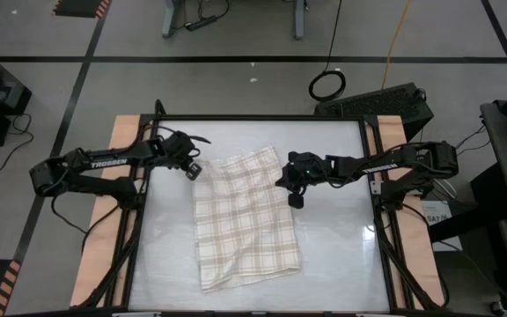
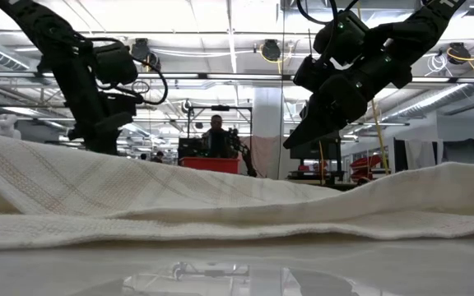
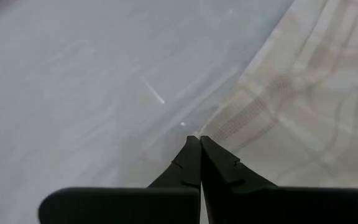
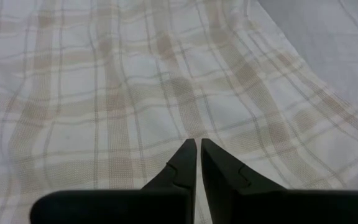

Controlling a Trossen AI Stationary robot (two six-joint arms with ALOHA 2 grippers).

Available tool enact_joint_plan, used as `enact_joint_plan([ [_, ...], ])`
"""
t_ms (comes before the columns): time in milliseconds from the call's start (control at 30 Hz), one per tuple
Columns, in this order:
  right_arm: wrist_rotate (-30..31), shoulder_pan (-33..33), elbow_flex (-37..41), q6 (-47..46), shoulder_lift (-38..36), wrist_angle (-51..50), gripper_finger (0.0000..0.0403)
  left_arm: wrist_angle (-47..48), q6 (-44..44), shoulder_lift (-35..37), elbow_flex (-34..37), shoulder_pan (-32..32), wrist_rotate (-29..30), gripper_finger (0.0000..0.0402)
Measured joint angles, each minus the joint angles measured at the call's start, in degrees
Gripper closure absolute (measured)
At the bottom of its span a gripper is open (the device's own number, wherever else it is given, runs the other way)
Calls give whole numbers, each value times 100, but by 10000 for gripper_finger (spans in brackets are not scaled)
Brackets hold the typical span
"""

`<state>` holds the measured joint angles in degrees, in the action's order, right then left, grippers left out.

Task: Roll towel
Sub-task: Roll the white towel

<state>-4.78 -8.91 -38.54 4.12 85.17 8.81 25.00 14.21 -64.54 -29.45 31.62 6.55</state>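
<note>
The plaid cream-and-beige towel (image 1: 243,220) lies spread on the white table top, slanting from the far middle toward the near edge, with low wrinkles (image 2: 220,205). My left gripper (image 1: 194,171) is shut, its tips at the towel's far left corner (image 3: 229,121). My right gripper (image 1: 294,199) is shut and stands at the towel's right edge, above the cloth (image 4: 166,93). In the low view it (image 2: 293,145) hangs clear over the towel. My left gripper has its shut fingertips (image 3: 197,140) pointing down at the edge of the towel's far left corner (image 3: 219,124), which lies flat on the table. I cannot tell whether they touch the cloth.
The table top (image 1: 341,255) is bare white on both sides of the towel, inside a black frame with wooden side strips (image 1: 113,229). A black case (image 1: 385,101) stands beyond the far right corner. A person (image 2: 215,131) shows far off in the room.
</note>
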Motion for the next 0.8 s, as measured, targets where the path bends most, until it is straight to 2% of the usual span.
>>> enact_joint_plan([
  [233,0,0,0,0,2,-2,387,-39,45,-28,10,31,85,392],
  [400,0,0,0,0,2,-2,387,-25,224,-29,10,31,512,331],
  [633,0,0,0,-6,2,-4,387,-56,34,-30,1,31,568,226],
  [800,0,0,0,-4,2,-4,387,-122,-278,-32,-57,31,564,199],
])
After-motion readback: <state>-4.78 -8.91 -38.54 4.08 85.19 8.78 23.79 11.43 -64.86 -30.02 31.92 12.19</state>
